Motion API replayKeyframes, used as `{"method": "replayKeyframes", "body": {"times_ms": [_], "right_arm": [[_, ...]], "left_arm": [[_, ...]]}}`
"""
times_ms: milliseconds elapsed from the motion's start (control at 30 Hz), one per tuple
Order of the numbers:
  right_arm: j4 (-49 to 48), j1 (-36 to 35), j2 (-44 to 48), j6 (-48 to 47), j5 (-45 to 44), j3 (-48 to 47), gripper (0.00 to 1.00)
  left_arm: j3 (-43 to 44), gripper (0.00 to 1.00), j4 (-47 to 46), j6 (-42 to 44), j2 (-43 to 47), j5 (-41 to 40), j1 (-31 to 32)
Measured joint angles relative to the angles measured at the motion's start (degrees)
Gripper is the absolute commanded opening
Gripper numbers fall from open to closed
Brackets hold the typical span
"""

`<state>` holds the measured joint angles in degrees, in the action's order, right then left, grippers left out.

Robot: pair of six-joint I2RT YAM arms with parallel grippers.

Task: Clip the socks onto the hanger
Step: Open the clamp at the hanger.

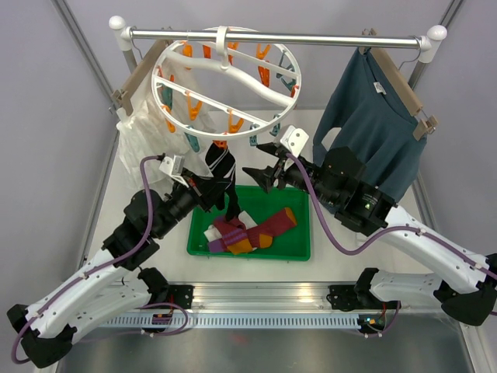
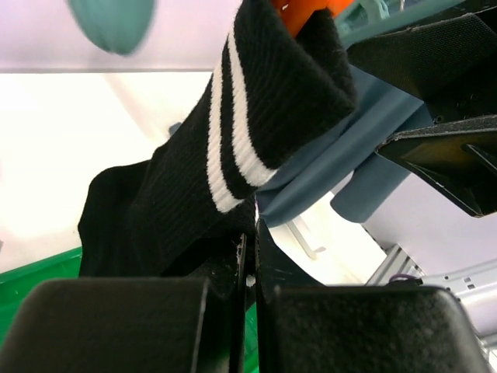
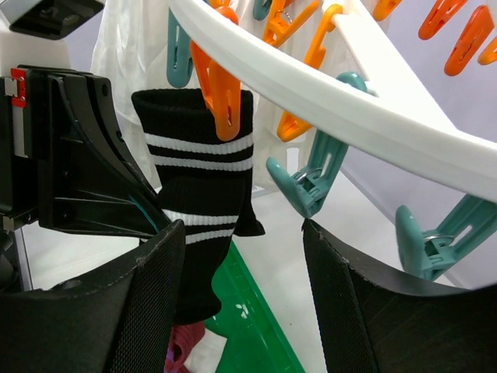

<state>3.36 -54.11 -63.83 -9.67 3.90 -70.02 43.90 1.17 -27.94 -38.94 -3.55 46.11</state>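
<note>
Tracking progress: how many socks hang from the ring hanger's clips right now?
1: the black striped sock, pinched by an orange clip on the white ring hanger. The other socks lie in the green tray; some far clips are partly hidden.

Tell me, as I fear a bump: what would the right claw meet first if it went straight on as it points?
Probably the black striped sock hanging from an orange clip, ahead of the open right claw; a teal clip hangs close beside that line, and depth is unclear.

A ribbed black cloth sock (image 3: 200, 190) is looking matt against a glossy orange plastic clip (image 3: 221, 89), the smooth white plastic hanger ring (image 3: 326, 93) and a gleaming metal rail (image 1: 311, 37).
</note>
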Motion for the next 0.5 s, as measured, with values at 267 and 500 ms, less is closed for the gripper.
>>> {"method": "replayKeyframes", "body": {"times_ms": [267,500], "right_arm": [[-0.8,2.1,-0.8,-1.6,3.0,-0.3,0.69],[-3.4,4.0,-0.8,-2.2,6.7,-0.3,0.69]], "left_arm": [[0.9,0.02,1.1,1.0,0.1,-3.4,0.0],[1.8,0.02,2.1,1.7,0.1,-4.3,0.0]]}}
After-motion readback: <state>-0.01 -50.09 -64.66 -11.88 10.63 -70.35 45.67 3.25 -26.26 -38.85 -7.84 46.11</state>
